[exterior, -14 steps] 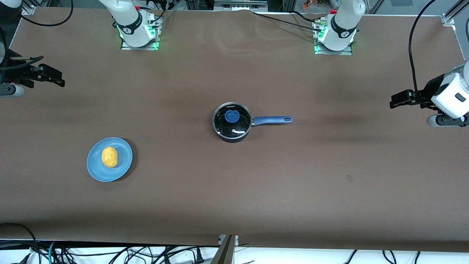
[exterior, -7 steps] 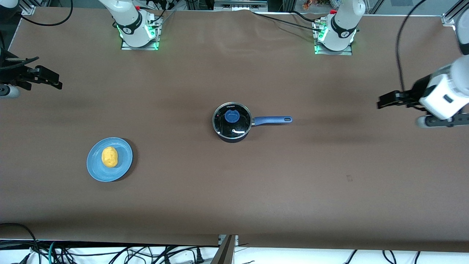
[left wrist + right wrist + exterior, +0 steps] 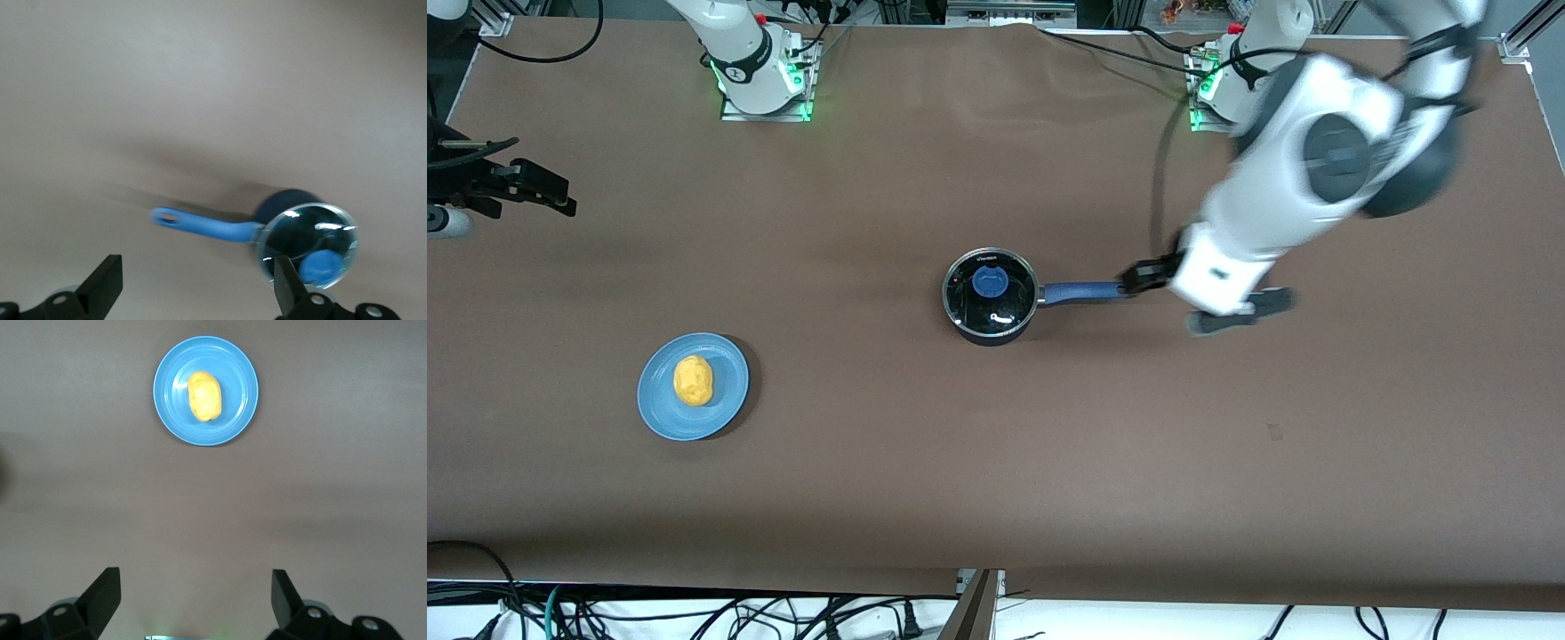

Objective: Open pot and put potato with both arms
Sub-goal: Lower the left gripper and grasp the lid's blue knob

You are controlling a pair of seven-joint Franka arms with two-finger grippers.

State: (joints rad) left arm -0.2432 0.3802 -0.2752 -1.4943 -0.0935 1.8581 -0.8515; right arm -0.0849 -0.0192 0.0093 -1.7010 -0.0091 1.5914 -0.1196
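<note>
The left tool (image 3: 1143,277), released, has swung in from the bench edge over the pot (image 3: 991,296) handle, toward the lid (image 3: 991,283); the right tool (image 3: 543,187), released, waits.

White arms (image 3: 1280,204) (black joints), black end effectors, trailing cables.

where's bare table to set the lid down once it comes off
Widest bare patch: the table nearer the front camera than the pot, running from the plate with the potato toward the left arm's end. Crowded: around the pot's handle, where the open left end effector hangs. The open right end effector waits at its table end.
</note>
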